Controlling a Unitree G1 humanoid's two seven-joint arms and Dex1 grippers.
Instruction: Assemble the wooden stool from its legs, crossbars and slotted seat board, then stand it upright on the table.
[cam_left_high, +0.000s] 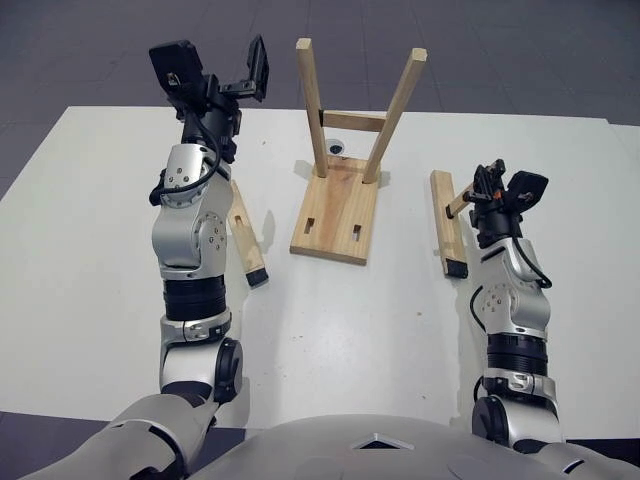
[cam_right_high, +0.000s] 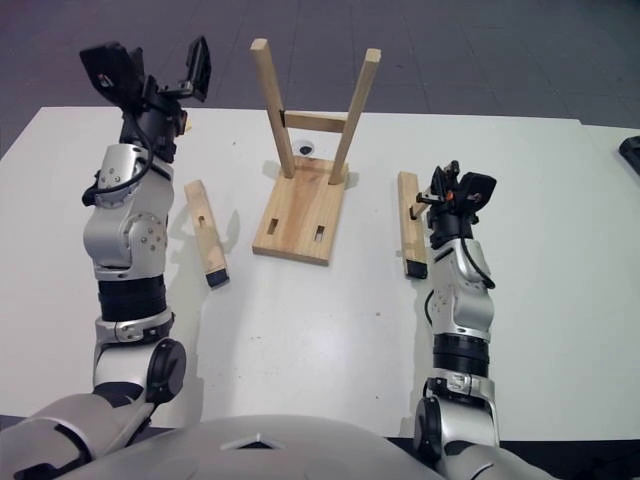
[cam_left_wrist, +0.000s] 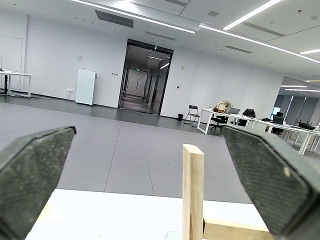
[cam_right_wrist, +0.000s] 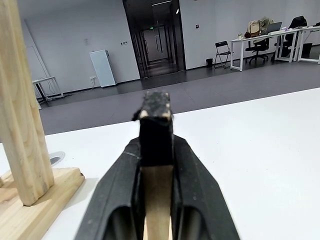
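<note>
The slotted seat board (cam_left_high: 335, 215) lies flat at the table's middle. Two legs (cam_left_high: 312, 100) (cam_left_high: 396, 115) stand up from its far end, joined by a crossbar (cam_left_high: 352, 121). One loose leg (cam_left_high: 246, 235) lies left of the board, beside my left arm. A second loose leg (cam_left_high: 448, 235), black-tipped, lies to the board's right. My right gripper (cam_left_high: 498, 188) is just right of that leg, shut on a short wooden bar (cam_right_wrist: 156, 195) with a dark end that sticks out from the leg's side. My left gripper (cam_left_high: 215, 68) is raised above the table's far left, open and empty, facing the standing leg (cam_left_wrist: 193, 195).
The white table (cam_left_high: 330, 330) has broad bare room in front of the board and along both sides. A small round fitting (cam_left_high: 335, 150) sits in the tabletop just behind the board. Dark floor lies beyond the far edge.
</note>
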